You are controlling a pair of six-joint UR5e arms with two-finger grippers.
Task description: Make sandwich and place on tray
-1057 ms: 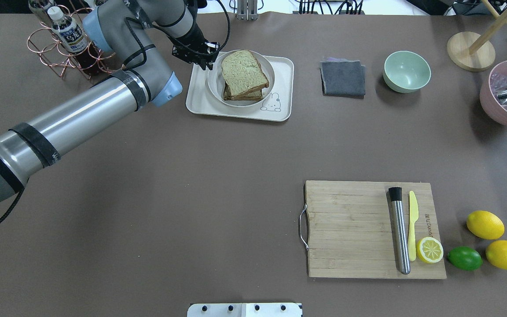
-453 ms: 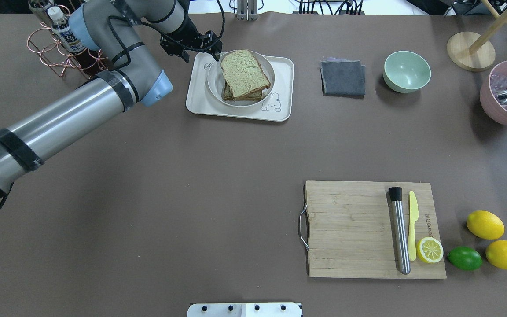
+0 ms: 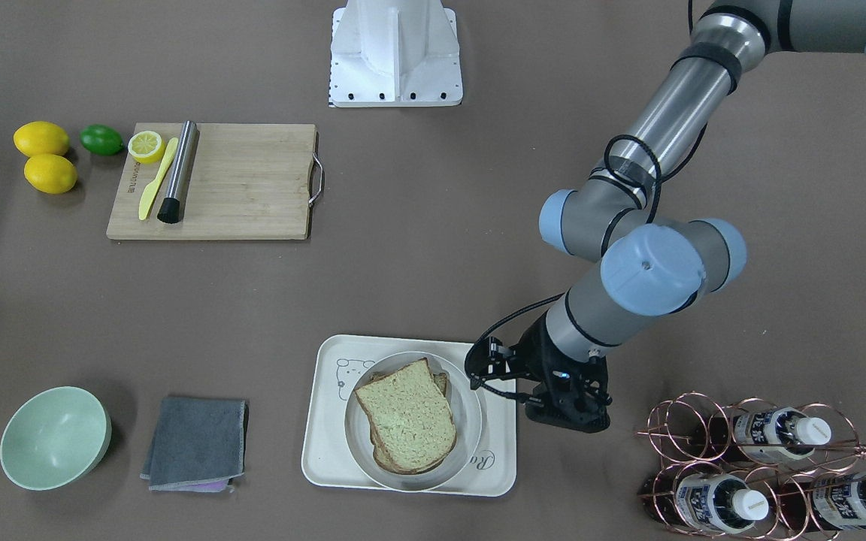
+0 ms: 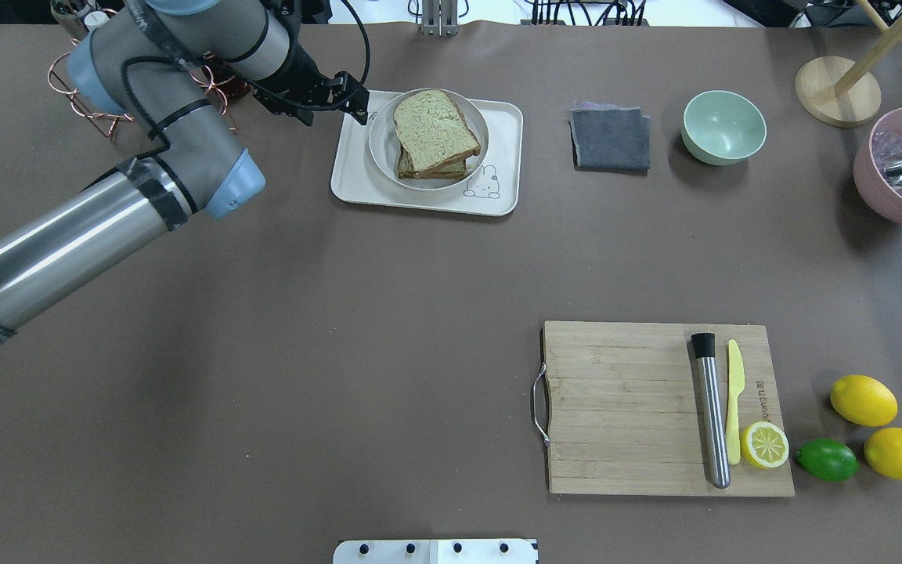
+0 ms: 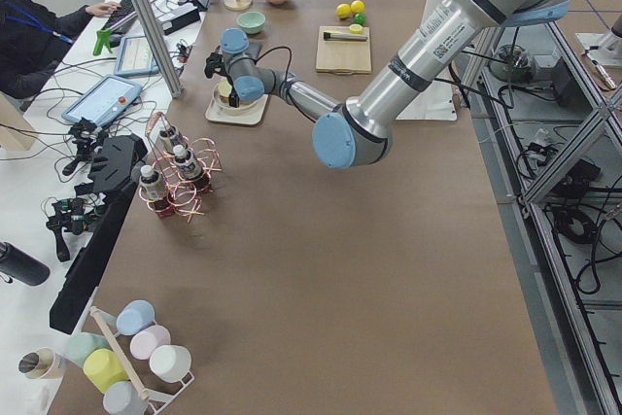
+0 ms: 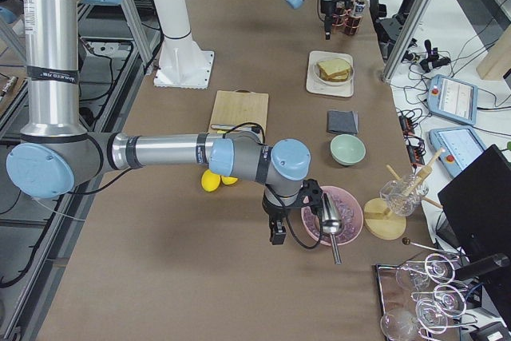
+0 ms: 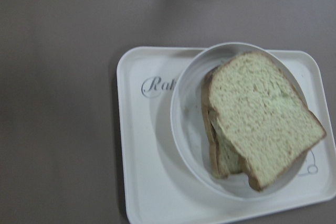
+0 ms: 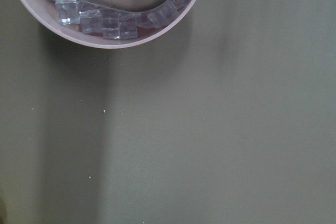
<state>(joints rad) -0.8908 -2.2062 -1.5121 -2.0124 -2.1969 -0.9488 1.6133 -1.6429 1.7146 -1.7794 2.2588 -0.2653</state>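
At the upper left of the overhead view, the left gripper (image 4: 351, 100) hangs just beside the far left corner of the tray (image 4: 353, 184). It carries nothing. Whether its jaws stand apart or together, I cannot tell from any view.

To the right of it, the sandwich (image 4: 435, 133) lies on a round white plate (image 4: 377, 149), and this plate stands inside the tray. So I judge the task is nearly at its end: the bread is stacked and is on the tray. The next move is probably only to take the arm away, and this needs care not to catch the plate rim.

The left wrist view shows what the overhead view does not. The top slice sits askew and reaches out over the lower slices, and the script is on the tray's left part. No egg shows there.

At the right edge of the overhead view is a pink bowl (image 4: 889, 200). Only the exterior right view shows the right gripper (image 6: 278, 229), near this bowl, and its state I cannot tell. The right wrist view shows ice cubes (image 8: 94, 19) in the bowl.
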